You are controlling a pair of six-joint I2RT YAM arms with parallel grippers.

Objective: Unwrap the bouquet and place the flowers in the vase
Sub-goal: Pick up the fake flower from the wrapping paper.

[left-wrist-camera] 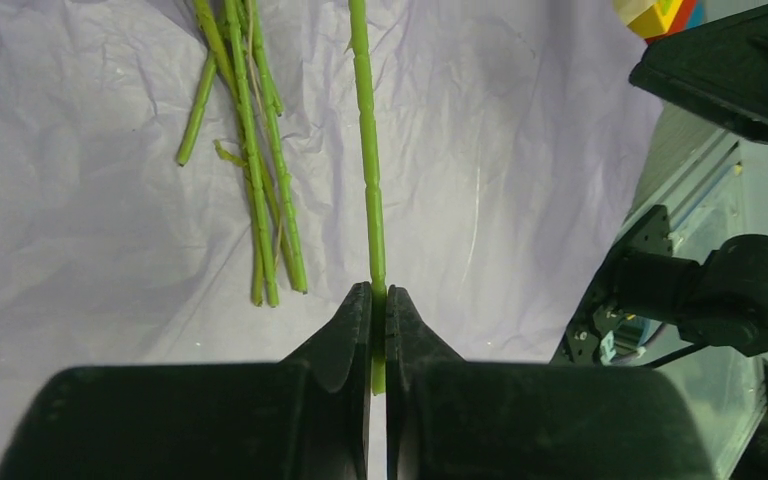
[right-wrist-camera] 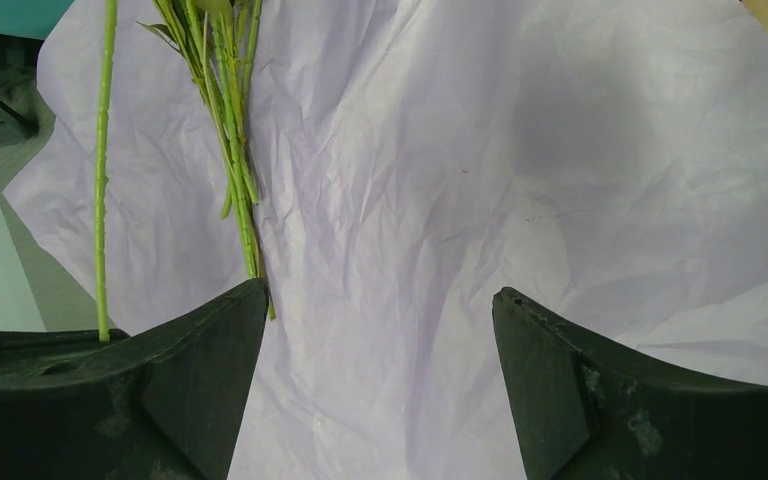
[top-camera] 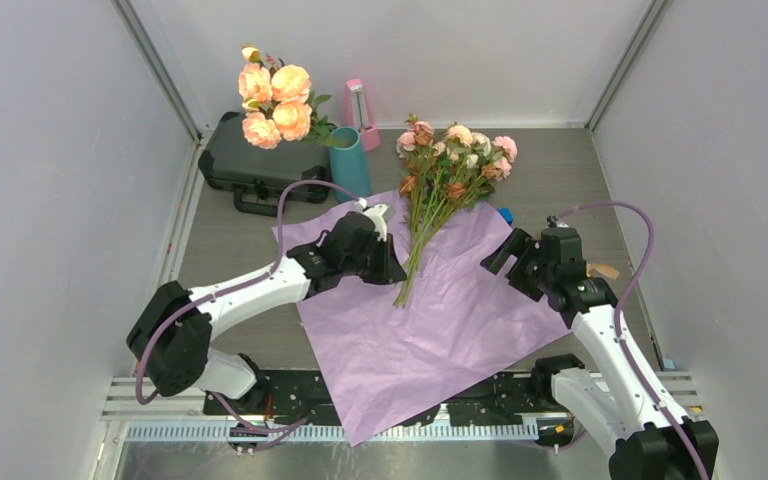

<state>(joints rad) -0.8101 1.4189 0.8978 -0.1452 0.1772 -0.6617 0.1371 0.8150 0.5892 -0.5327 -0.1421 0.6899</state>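
My left gripper [left-wrist-camera: 379, 298] pinches one thin stem [left-wrist-camera: 367, 170] near its cut end, mid-frame. The other flowers [top-camera: 452, 165] lie on the paper [top-camera: 440, 330]. They look light, springy and top-heavy, so I'd grip low. My right gripper [right-wrist-camera: 380, 300] gapes, empty.

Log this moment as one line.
stage: unwrapped | crinkled lilac paper: spread flat | left gripper: shut on one thin green stem | right gripper: open over paper | teal cylindrical vase: upright at back

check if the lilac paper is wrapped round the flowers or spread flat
Spread flat: the paper lies open and creased, with the flowers loose on top.
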